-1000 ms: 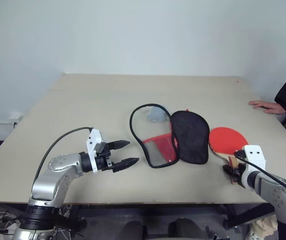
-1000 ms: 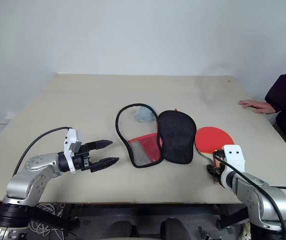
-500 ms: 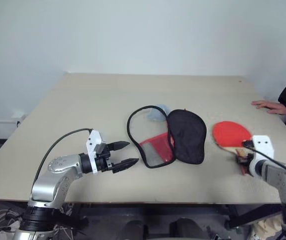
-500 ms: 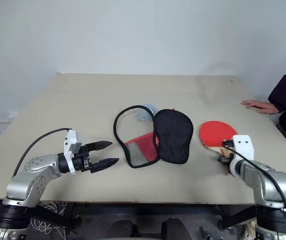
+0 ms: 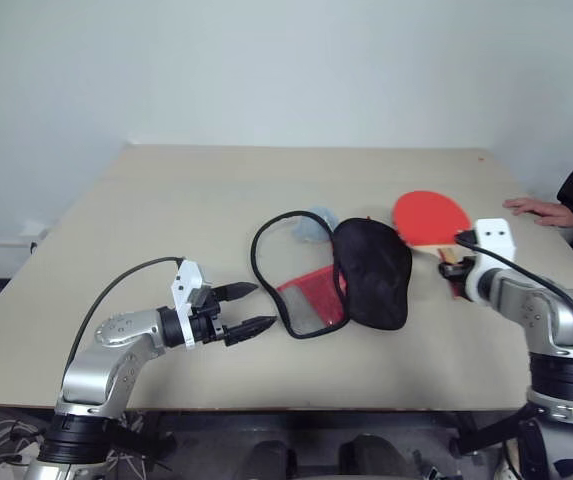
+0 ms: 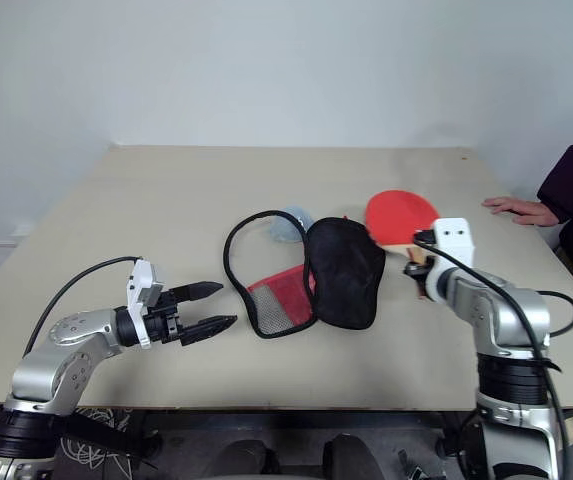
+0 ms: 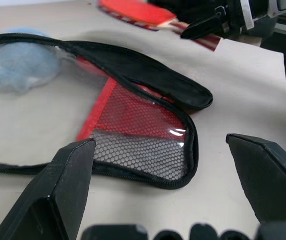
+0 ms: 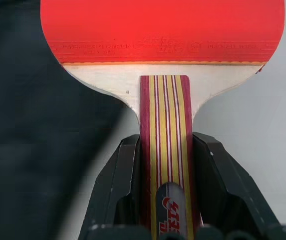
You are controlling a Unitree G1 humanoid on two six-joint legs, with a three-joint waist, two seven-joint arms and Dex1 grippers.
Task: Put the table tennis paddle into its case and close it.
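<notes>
Broad beige tabletop (image 5: 206, 200), square-cornered, carrying everything; a person's hand (image 5: 532, 208) rests on its far right edge, well apart from the work.

Soft paddle-shaped zip case (image 5: 331, 280), black lining and rim, red outside with a mesh panel, lies unzipped and splayed at table centre. One half is a near-flat black flap (image 5: 372, 270) on the right. The other is the black rim loop (image 5: 262, 240) on the left, with the red mesh part (image 7: 138, 115) toward the near edge. Lying open like this, it offers a mouth for the bat; judged ready to receive it.

Rigid table tennis paddle (image 5: 431, 217), round red rubber face, striped light wooden handle (image 8: 165, 145), is off the table, just right of and slightly beyond the black flap. It is carried blade-forward, face up, roughly level. That attitude looks right for sliding it in over the flap, head first.

Right gripper (image 8: 165, 195), two black fingers, is clamped on the handle from both sides, low on the grip, leaving the whole blade free to enter the case.

Left gripper (image 5: 247, 308), two black fingers, stands spread wide and empty near the left front of the case, pointing toward the mesh corner. Probably waiting to pin or lift the rim.

Small pale blue-grey fuzzy lump (image 5: 313, 226) sits inside the rim loop at its far side. It may get in the way of the blade.
</notes>
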